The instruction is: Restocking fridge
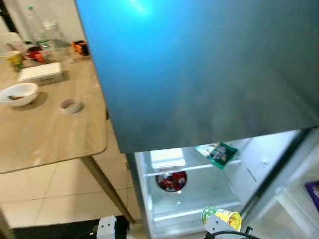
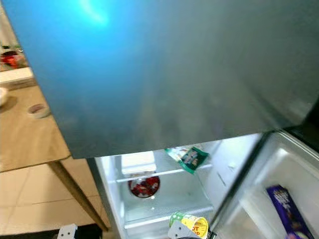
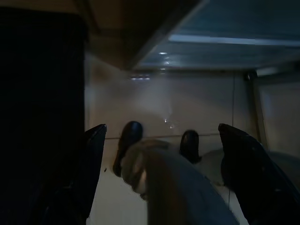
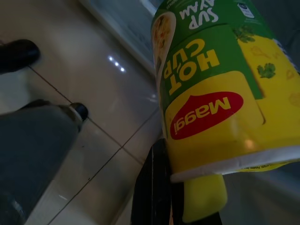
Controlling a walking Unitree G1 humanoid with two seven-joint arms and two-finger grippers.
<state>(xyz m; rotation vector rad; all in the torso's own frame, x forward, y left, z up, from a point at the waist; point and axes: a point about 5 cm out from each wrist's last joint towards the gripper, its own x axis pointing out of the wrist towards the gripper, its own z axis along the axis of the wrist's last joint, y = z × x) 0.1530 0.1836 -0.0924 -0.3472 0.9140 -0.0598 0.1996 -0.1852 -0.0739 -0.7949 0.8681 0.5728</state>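
Right wrist view shows the right hand (image 4: 187, 197) clamped on a yellow and green noodle cup (image 4: 220, 89), one black finger (image 4: 152, 187) pressed against its side, the other hidden behind it; from the head the cup (image 1: 222, 217) sits low at the open fridge (image 1: 199, 199), partly covered by the gripper; a blurred blue-grey door (image 1: 199, 69) blocks most of the fridge; inside, a white box (image 1: 167, 158), a red item (image 1: 171, 181) too blurred to name and a green packet (image 1: 222, 153); left hand (image 3: 159, 154) hangs in the dark, fingers apart, above the floor; a worktop (image 1: 50, 129) with a bowl (image 1: 19, 93) stands left
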